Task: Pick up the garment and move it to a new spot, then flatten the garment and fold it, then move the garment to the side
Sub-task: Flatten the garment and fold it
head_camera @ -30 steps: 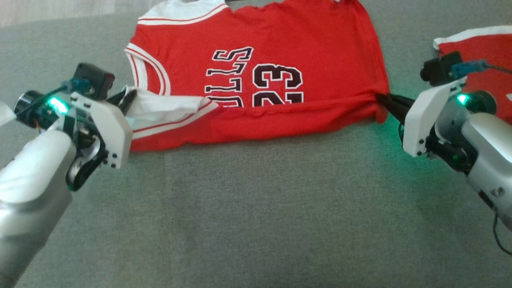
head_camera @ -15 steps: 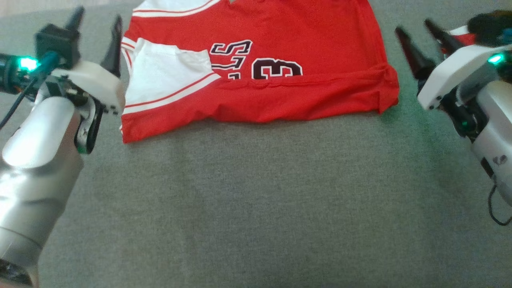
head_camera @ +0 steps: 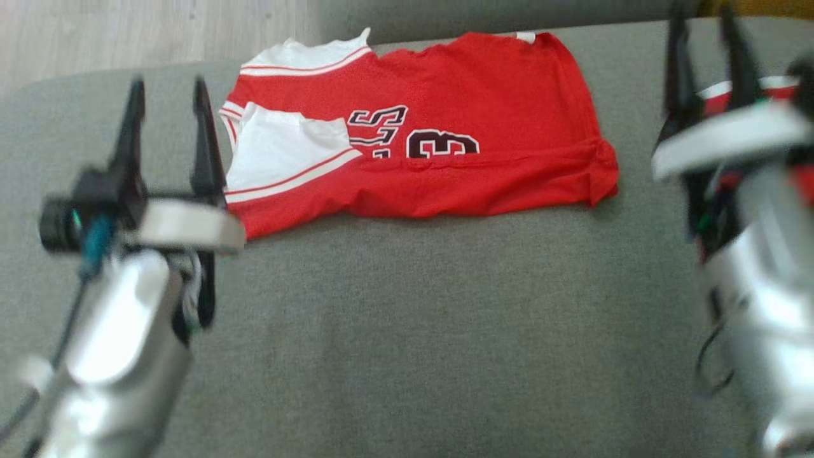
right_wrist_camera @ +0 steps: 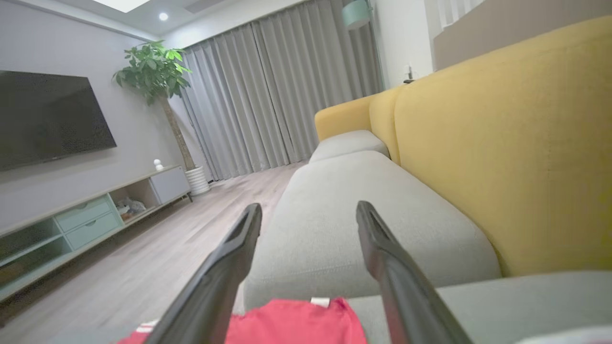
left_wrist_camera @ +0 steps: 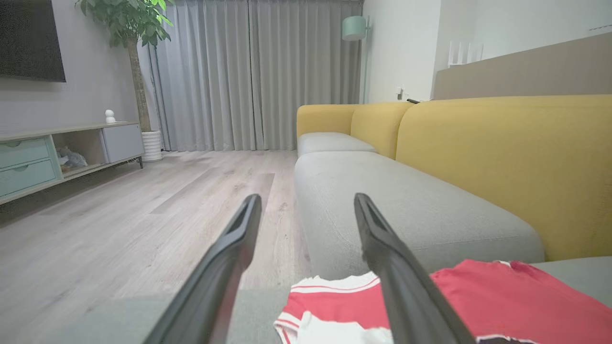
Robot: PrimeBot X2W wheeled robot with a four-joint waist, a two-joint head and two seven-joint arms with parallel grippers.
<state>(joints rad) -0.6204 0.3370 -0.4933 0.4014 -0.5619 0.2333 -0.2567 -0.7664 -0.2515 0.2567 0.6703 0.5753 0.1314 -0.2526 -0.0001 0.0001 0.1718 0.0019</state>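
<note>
The garment, a red jersey with white trim and dark numbers, lies on the grey sofa seat with its near edge folded over itself. It also shows low in the left wrist view as the garment and in the right wrist view as the garment. My left gripper stands open just left of the garment, fingers raised, nothing between them. To the garment's right my right gripper is open too, lifted and blurred, and it holds nothing.
A second red and white cloth lies at the right edge behind my right gripper. The sofa's yellow backrest runs along the far side. Wooden floor, a low cabinet and a potted plant lie beyond the seat's left end.
Both grippers let go of the garment's folded near edge, opened and rose away from the seat. The fold stayed laid over the jersey. The head view has shifted.
</note>
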